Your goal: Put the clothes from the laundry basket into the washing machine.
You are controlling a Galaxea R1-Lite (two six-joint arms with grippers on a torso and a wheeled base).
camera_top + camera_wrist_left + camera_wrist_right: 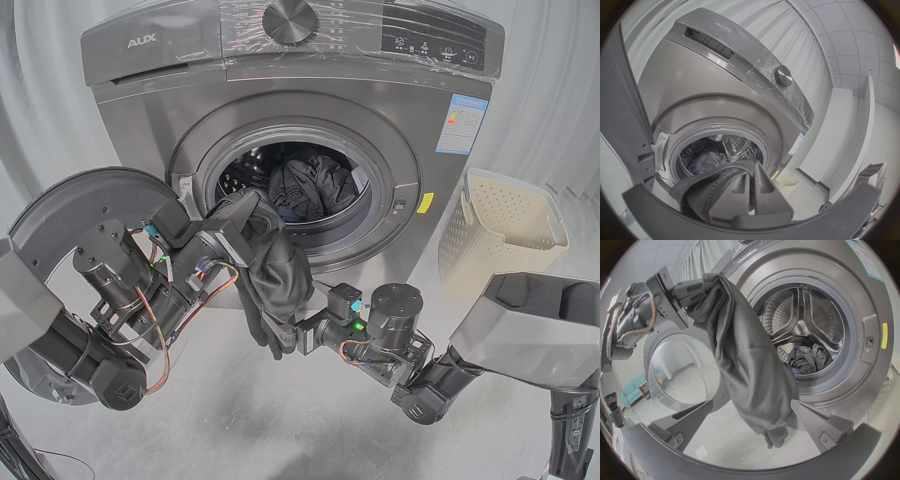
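- The washing machine (pixel 281 119) stands in front of the robot. Its round door (pixel 81 206) is swung open to the left.
- The left gripper (pixel 247 209) is just in front of the lower left edge of the drum opening. Its fingers are clenched on the top of a dark garment (pixel 278 275).
- The garment hangs down from this grip in front of the machine, below the opening and outside the drum.
- The right gripper (pixel 751 405) is lower, at the bottom end of the garment. Its jaws are spread wide, one on each side of the cloth, and they do not grip it.
- A pile of dark clothes (pixel 309 184) lies inside the drum.
- The cream laundry basket (pixel 500 237) is on the floor just beside the machine, on its right.
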